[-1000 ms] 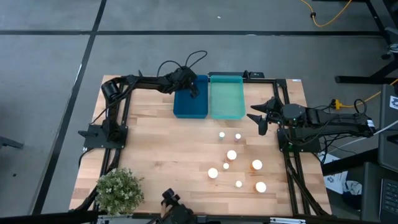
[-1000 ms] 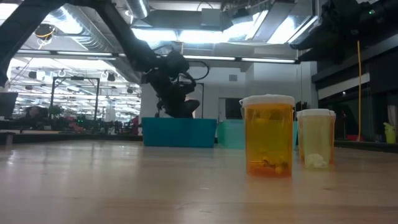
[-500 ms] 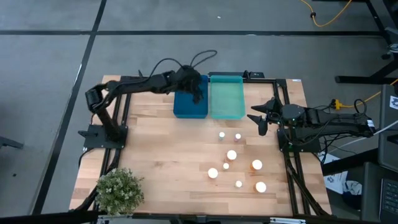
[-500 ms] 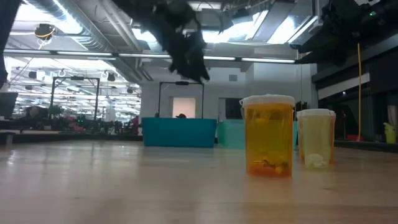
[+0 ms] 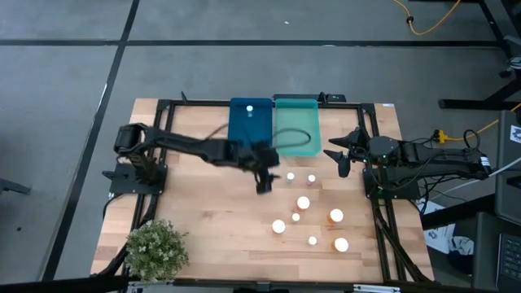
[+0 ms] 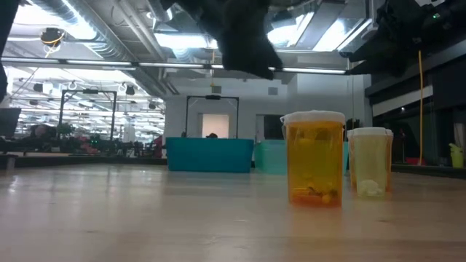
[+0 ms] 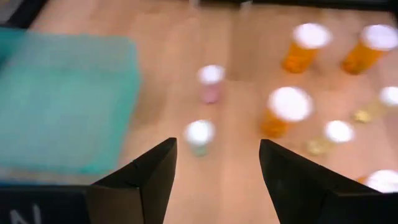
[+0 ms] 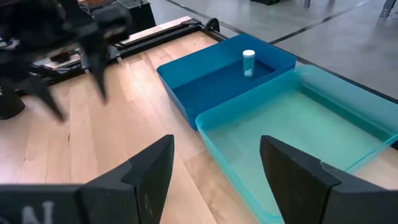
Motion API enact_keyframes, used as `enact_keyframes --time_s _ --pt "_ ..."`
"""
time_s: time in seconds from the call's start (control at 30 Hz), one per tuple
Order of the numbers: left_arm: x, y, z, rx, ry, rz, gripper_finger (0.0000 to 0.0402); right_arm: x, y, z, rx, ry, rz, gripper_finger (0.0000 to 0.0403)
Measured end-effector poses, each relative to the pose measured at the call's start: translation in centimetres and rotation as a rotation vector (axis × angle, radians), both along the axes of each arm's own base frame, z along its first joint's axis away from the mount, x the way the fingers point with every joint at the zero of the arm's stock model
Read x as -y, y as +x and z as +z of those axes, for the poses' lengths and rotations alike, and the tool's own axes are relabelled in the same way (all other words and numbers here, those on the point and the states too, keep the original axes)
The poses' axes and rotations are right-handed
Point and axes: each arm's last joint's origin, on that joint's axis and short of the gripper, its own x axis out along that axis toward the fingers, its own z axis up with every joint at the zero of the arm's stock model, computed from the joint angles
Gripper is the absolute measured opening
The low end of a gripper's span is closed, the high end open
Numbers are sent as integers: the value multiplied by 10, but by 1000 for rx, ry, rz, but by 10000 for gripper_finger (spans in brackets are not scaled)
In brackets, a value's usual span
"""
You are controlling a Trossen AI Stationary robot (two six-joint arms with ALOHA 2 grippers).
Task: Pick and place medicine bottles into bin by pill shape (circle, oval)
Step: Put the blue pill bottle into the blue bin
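Wooden tabletop (image 5: 203, 212), black frame, grey floor around; potted plant (image 5: 156, 250) lower left. Blue bin (image 5: 250, 122) top centre holds one bottle (image 5: 250, 107); teal bin (image 5: 296, 126) beside. Medicine bottles (image 5: 304, 203) scattered centre-right. Left hand (image 5: 264, 177) mid-frame, fingers spread, empty. Right hand (image 5: 340, 159) right of teal bin, fingers apart, empty.

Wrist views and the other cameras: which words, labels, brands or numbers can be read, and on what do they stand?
"N": one pale letter, cut by the picture's edge, on the dark body of the left end effector.
Right end effector body: pale marks, cut off, unreadable.
Medicine bottles: no readable label.
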Motion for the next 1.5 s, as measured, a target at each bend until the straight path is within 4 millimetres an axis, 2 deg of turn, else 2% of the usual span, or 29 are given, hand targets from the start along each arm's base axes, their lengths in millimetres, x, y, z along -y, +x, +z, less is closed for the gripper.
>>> enact_keyframes --time_s 0.13,0.27,0.5,0.63,0.8,0.97,1.2,1.5 --pt "15 9 -13 9 27 -10 221 0 0 0 0 0 0 240" --pt "18 12 -25 -29 75 30 218 0 0 0 0 0 0 240" --pt "9 15 -37 -66 118 108 216 0 0 0 0 -1 1 240" --pt "2 15 -43 -98 61 152 215 0 0 0 -1 -1 1 240" --pt "-1 16 -55 -154 -13 100 215 0 0 0 -1 -1 1 240" --pt "-1 25 -77 -174 -15 88 215 0 0 0 0 -1 1 240" --pt "-13 40 -105 -135 -2 100 215 0 0 0 -1 -1 1 240" --pt "-20 46 -114 -106 -39 74 215 0 0 0 -3 -4 2 240"
